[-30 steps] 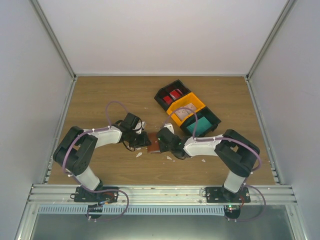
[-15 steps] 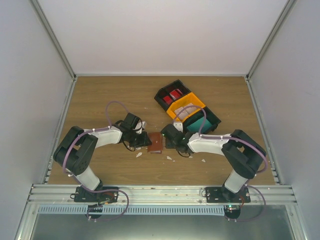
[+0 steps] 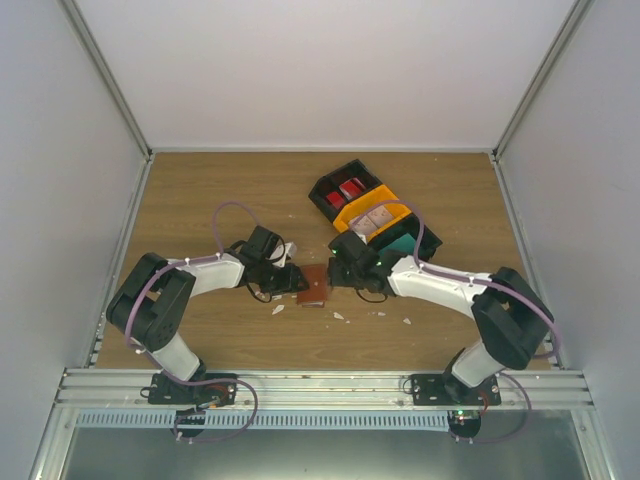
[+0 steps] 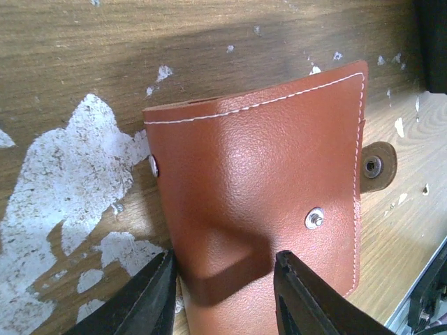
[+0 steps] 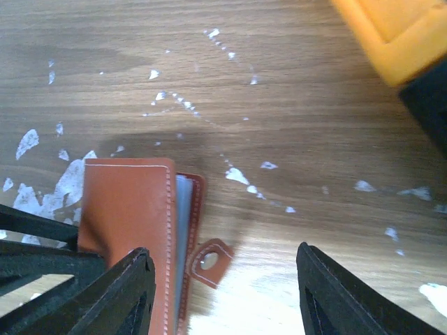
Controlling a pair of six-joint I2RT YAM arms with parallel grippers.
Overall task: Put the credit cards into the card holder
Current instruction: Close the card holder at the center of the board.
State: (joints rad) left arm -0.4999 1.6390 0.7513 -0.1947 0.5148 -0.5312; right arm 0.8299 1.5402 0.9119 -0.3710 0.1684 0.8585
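The right arm has pulled back from the card holder [image 4: 258, 181] and swung toward the tray [image 3: 318, 195]. The right gripper [image 5: 222, 250] now has its jaws spread wide, with nothing between them. The left gripper [image 4: 223, 258] has loosened too, and its jaws stand apart over the near end of the card holder. The holder lies flat and folded on the table [image 3: 220, 190], between the two grippers. The credit cards [image 3: 372, 220] sit in the slanting tray, just past the right gripper. The right arm is nearer, so I think it should fetch the next card.
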